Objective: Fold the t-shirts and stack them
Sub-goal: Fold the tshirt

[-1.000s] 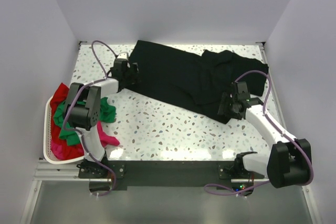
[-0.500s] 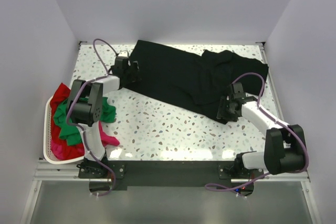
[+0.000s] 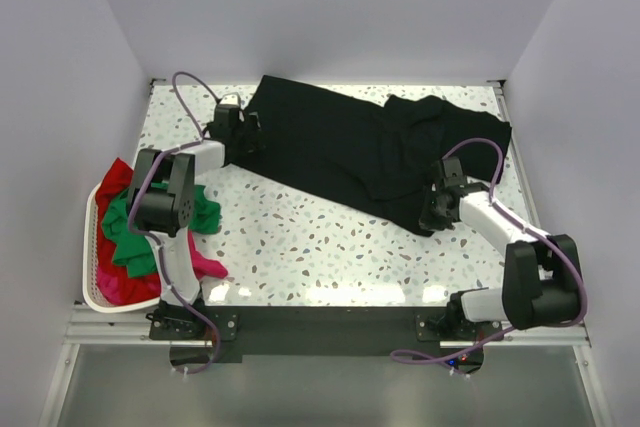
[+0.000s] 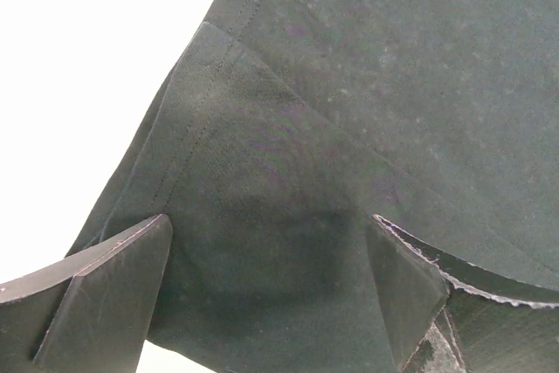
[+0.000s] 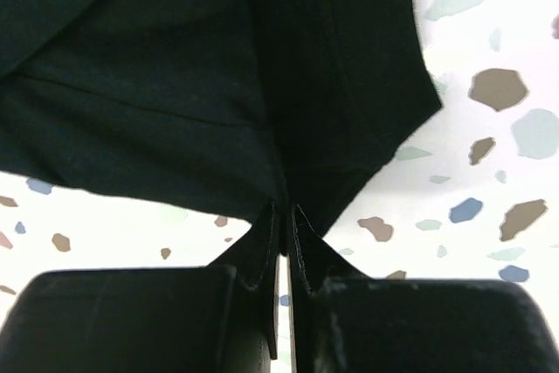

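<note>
A black t-shirt lies spread and partly bunched across the far half of the speckled table. My left gripper stands at the shirt's left edge. In the left wrist view the left gripper is open wide, and the black t-shirt lies flat between and below its fingers. My right gripper is at the shirt's near right edge. In the right wrist view the right gripper is shut, pinching a fold of the black t-shirt.
A white basket sits at the table's left edge. It holds a green shirt and a red shirt, and a magenta shirt spills onto the table. Walls close in the far, left and right sides.
My right gripper has stayed at the shirt's near edge and closed on the cloth. My left gripper has shifted a little farther back at the shirt's left edge, still open.
</note>
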Action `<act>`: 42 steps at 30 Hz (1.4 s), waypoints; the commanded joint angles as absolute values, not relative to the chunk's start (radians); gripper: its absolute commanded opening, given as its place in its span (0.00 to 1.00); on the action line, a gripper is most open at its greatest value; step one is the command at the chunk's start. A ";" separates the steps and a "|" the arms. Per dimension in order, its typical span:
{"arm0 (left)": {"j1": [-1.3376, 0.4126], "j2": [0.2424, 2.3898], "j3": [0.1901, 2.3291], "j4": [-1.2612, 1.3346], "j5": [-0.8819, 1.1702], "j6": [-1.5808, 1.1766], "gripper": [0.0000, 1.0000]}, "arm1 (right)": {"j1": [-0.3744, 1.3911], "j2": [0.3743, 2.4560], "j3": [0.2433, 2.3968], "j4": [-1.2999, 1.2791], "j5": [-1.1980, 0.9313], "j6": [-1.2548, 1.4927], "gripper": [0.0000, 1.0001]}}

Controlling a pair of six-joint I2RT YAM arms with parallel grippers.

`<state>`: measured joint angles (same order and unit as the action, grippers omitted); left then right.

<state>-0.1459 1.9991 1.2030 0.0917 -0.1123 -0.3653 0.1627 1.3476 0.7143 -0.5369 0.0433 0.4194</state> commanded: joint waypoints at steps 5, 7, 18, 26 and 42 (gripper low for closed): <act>-0.117 2.023 1.236 0.109 -0.081 -0.364 0.97 | 0.161 1.365 0.793 -0.641 0.208 0.434 0.02; -0.115 2.023 1.236 0.107 -0.075 -0.364 0.97 | 0.163 1.376 0.796 -0.652 0.224 0.443 0.02; -0.118 1.931 1.189 0.126 -0.075 -0.365 0.98 | 0.182 1.333 0.859 -0.715 0.232 0.446 0.53; -0.172 1.756 1.106 0.181 -0.132 -0.354 0.99 | 0.287 1.229 0.968 -0.654 0.175 0.425 0.64; -0.250 1.874 1.091 0.351 0.074 -0.436 1.00 | 0.414 1.654 1.094 -0.383 -0.061 0.396 0.66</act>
